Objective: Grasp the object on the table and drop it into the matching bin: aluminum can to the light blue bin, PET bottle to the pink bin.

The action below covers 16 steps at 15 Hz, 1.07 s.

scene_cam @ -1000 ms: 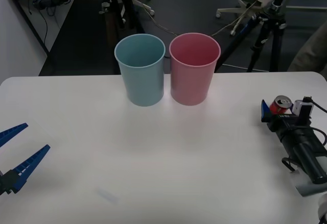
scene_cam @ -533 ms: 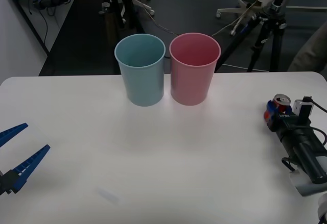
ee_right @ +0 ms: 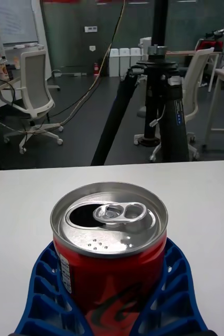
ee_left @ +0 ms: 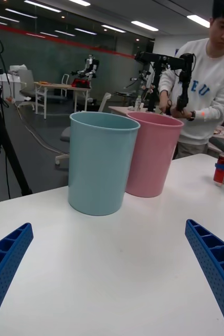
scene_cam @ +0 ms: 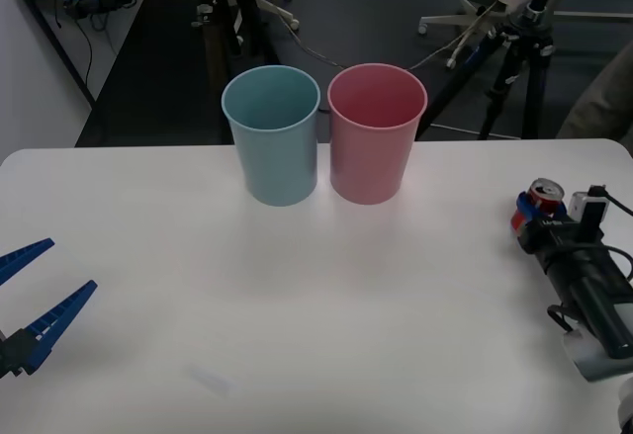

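Can: the aluminum can [ee_right: 109, 247] is standing upright on the table [scene_cam: 316, 296] near its right edge, well apart from both bins, silver top and pull tab facing up; the mouth is looking open.
Handling: it is likely light and thin-walled, so a hard squeeze could be denting it; the smooth painted side may be slippery, and an opened can could be spilling if tipped.
Where to hold: the mid-body of the red wall, from two opposite sides, is looking like the safest place, keeping the can vertical.
Right gripper: the right gripper [scene_cam: 532, 220] is lying low and reaching forward along the table, its blue ribbed fingers [ee_right: 174, 286] wrapping both sides of the can and pressing on its red wall, so they are clenching the can.
Left gripper: the left gripper [scene_cam: 25, 291] is waiting well above the table's left edge, fingers spread wide with nothing between them.
Bins: the light blue bin [scene_cam: 272, 137] and the pink bin [scene_cam: 375, 134] are standing side by side at the table's far middle, rims just about touching.
Step in hand: the grasp is looking made; lifting and carrying to the light blue bin is not yet done.
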Available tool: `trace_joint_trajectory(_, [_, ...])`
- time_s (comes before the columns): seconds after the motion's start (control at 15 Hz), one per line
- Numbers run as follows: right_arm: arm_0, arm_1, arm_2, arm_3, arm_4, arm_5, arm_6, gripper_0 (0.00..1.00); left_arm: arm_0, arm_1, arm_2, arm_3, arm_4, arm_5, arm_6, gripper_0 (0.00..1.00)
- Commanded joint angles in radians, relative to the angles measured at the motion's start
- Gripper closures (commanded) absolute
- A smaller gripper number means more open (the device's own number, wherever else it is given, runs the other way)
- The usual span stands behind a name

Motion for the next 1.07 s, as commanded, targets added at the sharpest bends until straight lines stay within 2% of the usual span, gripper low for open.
trace_joint_trajectory(0.07, [0.096,0.000,0.041,-0.168,0.002,0.062,-0.015,1.00,0.000,0.000,0.000,0.000,0.000,0.000,0.000,0.00])
trace_joint_trajectory(0.27, [0.216,-0.003,0.088,-0.397,0.031,0.148,-0.049,1.00,0.000,0.000,0.000,0.000,0.000,0.000,0.000,0.00])
trace_joint_trajectory(0.4, [0.279,-0.005,0.113,-0.513,0.094,0.167,-0.152,1.00,0.000,0.000,0.000,0.000,0.000,0.000,0.000,0.00])
trace_joint_trajectory(0.8, [0.400,-0.069,0.205,-0.797,0.280,0.154,-0.445,1.00,0.000,0.000,0.000,0.000,0.000,0.000,0.000,0.00])
trace_joint_trajectory(1.07, [0.391,-0.123,0.245,-0.911,0.424,0.067,-0.681,1.00,0.000,0.000,0.000,0.000,0.000,0.000,0.000,0.00])
